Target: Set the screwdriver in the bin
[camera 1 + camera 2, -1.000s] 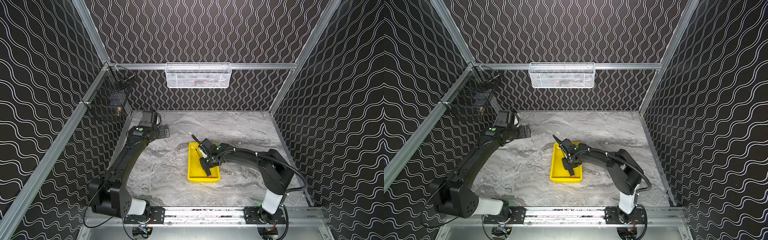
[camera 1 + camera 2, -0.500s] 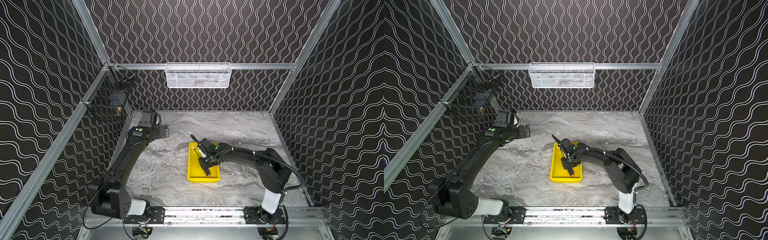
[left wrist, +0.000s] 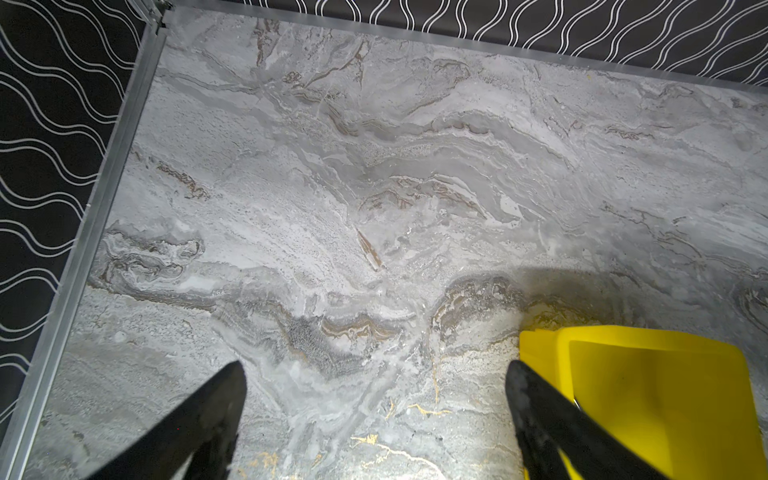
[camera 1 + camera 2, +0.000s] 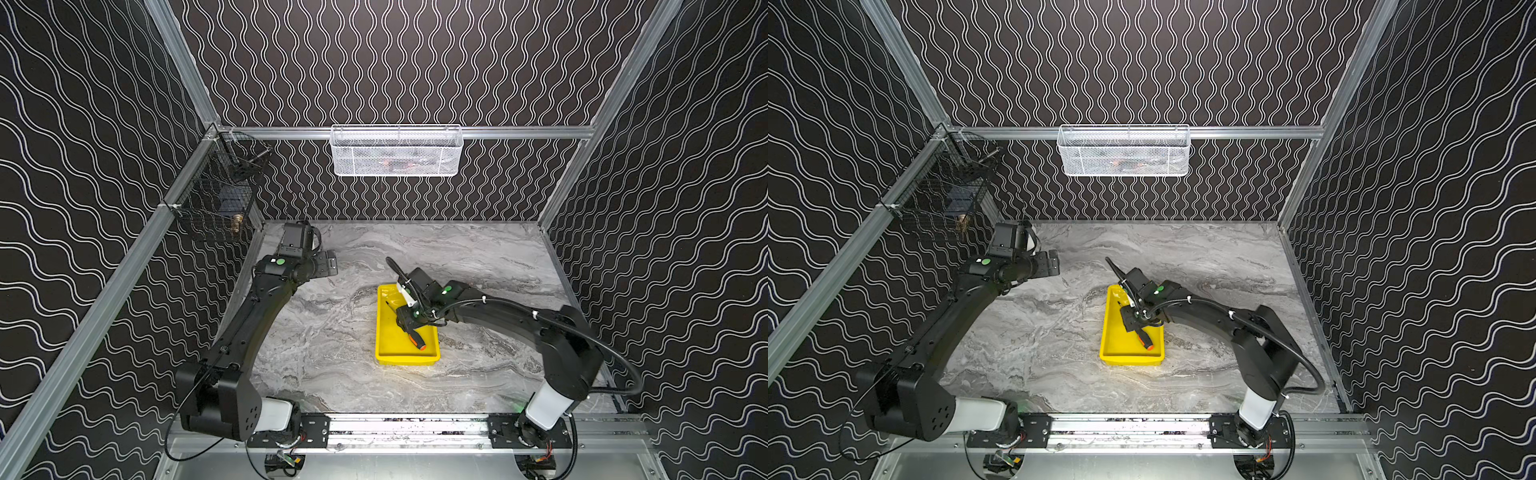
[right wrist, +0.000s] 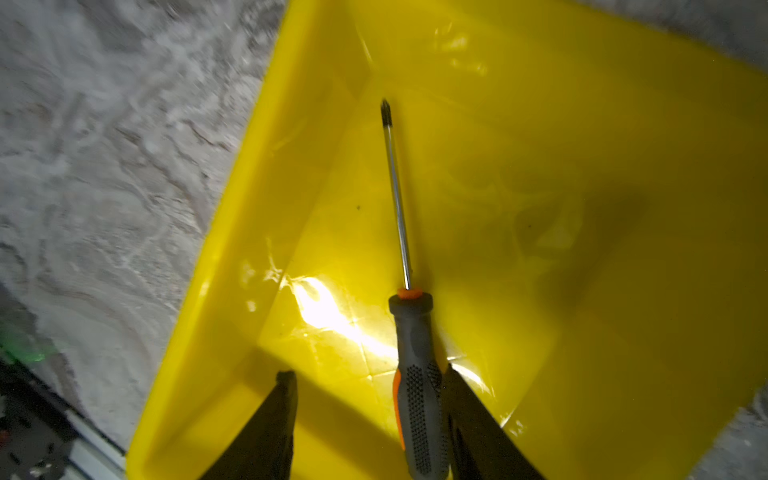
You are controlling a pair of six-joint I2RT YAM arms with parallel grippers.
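Right gripper (image 5: pixel 368 376) spread over the yellow bin (image 5: pixel 249 166) at the grey marble counter's (image 4: pixel 457 257) middle, screwdriver (image 5: pixel 415 365) lying flat inside; left gripper (image 3: pixel 374 370) spread near the back-left corner; black wavy walls (image 4: pixel 374 62).

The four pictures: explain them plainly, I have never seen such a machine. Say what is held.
Two black robot arms work at a marble table. Both top views look down on the whole scene; the other two pictures come from a camera on each arm's wrist. A yellow bin sits on the table, with the screwdriver lying inside it. The right pincer stands open with the handle between its fingers, gripping nothing. The left pincer is open and empty, off to the side.
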